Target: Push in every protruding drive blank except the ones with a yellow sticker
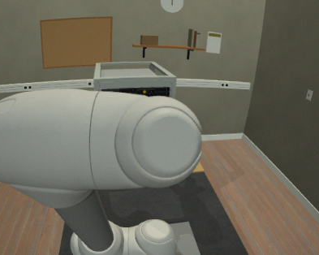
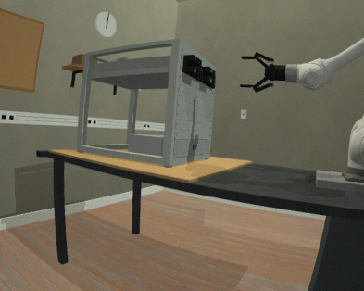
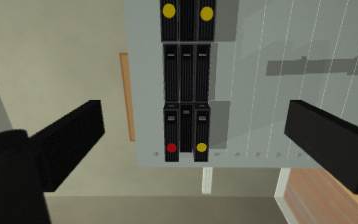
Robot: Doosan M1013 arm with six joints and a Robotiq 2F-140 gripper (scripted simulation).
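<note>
The grey open-frame rack (image 2: 147,108) stands on the wooden end of the table, and its top also shows in the top view (image 1: 135,77). Black drive blanks (image 2: 198,69) sit in the upper part of its front. In the wrist view they form three groups of three. One group has two blanks with yellow stickers (image 3: 169,11) (image 3: 207,13). The middle group (image 3: 186,72) has no stickers. The third has a red-dot blank (image 3: 171,132) and a yellow-sticker blank (image 3: 202,132), and both stand proud of the blank between them. My gripper (image 2: 244,71) is open and empty, in the air in front of the blanks and apart from the rack (image 3: 194,117).
The arm's large link (image 1: 91,142) blocks a large part of the top view. The rack rests on a wooden board (image 2: 173,167) beside a dark mat (image 2: 266,181), with the arm's base (image 2: 358,158) at the right. A wall shelf (image 1: 168,46) and cork board (image 1: 75,41) are behind.
</note>
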